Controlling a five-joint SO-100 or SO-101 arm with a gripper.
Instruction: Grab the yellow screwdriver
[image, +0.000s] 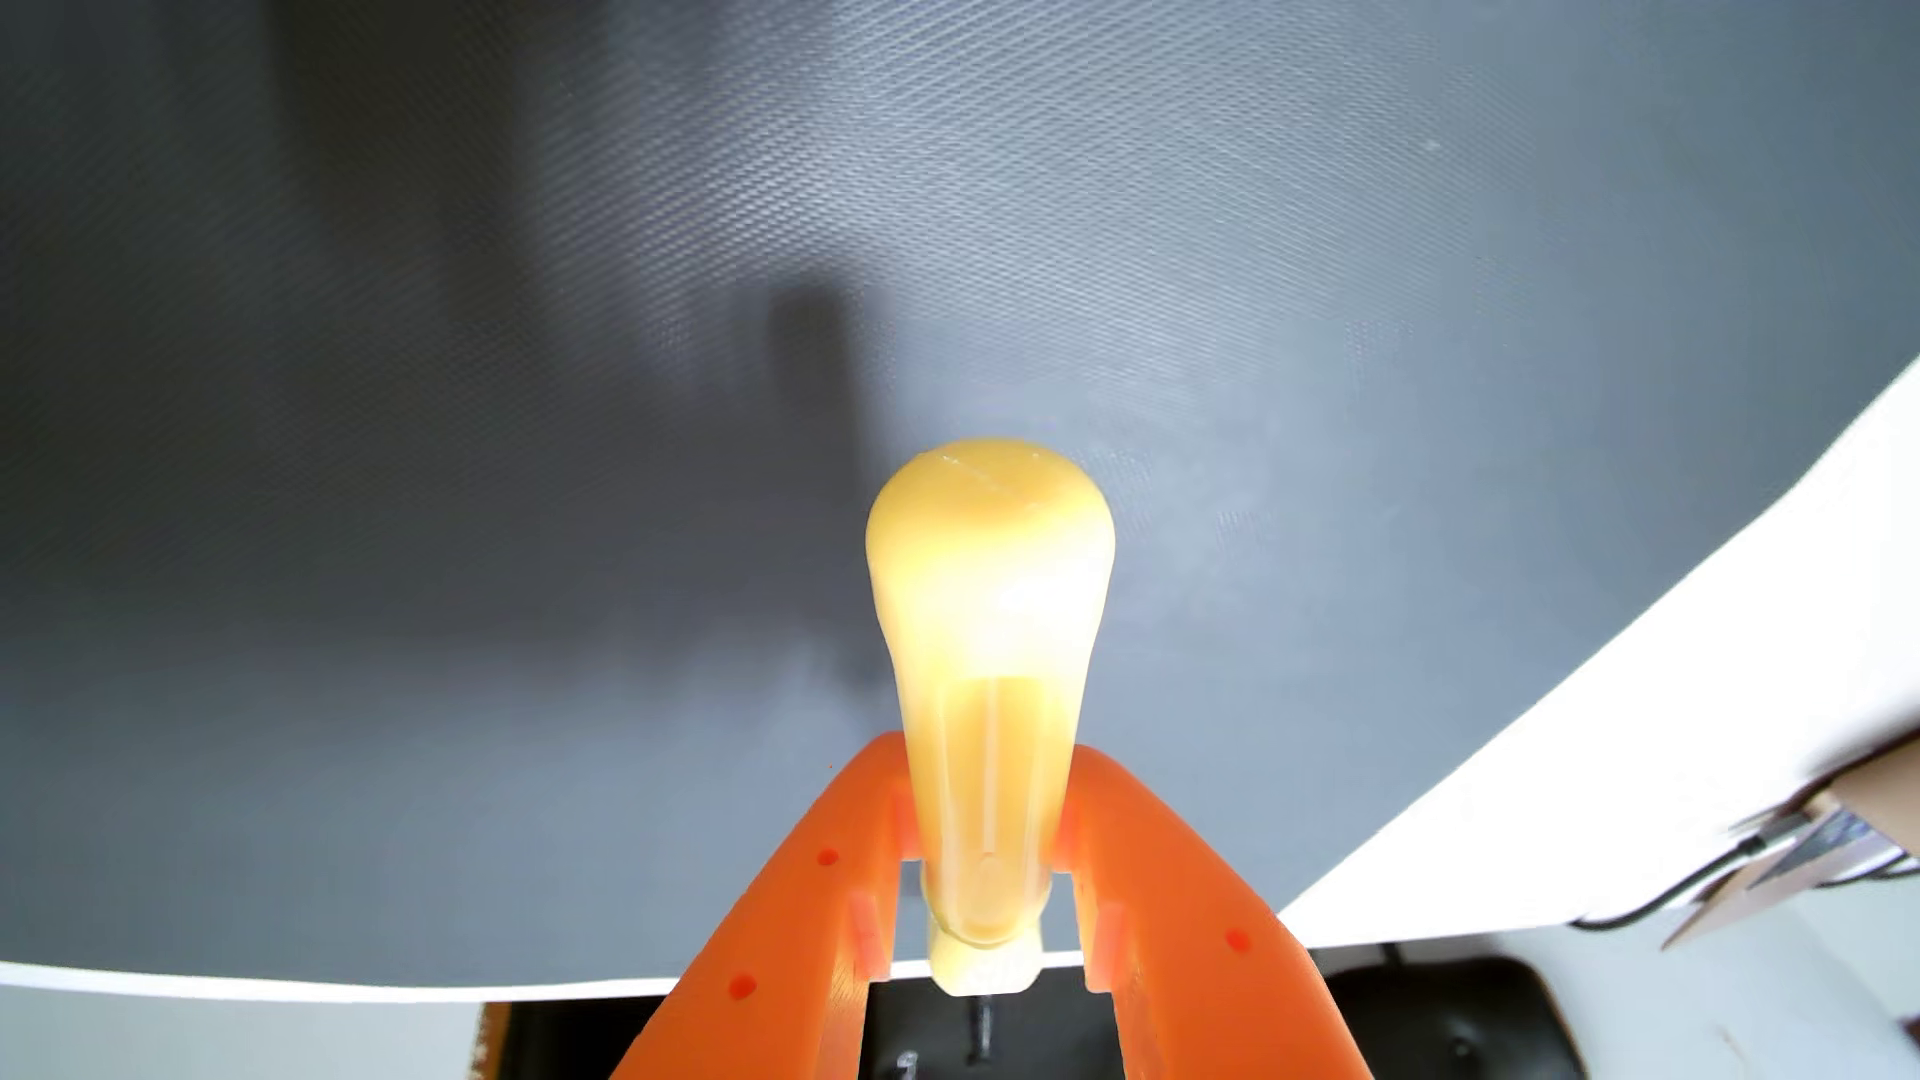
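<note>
In the wrist view the yellow screwdriver (987, 665) fills the lower centre, its translucent handle pointing away from the camera with the rounded butt end farthest. My orange gripper (985, 763) is shut on the handle, one finger (831, 893) pressing each side. The screwdriver hangs above a dark grey textured mat (520, 415), and its shadow falls on the mat above the handle. A bit of the dark shaft (979, 1023) shows below the handle at the bottom edge.
The mat's white border (1558, 810) curves along the right and bottom. Beyond it at the right lie a cardboard piece and a black cable (1704, 872). A black chair sits at the bottom.
</note>
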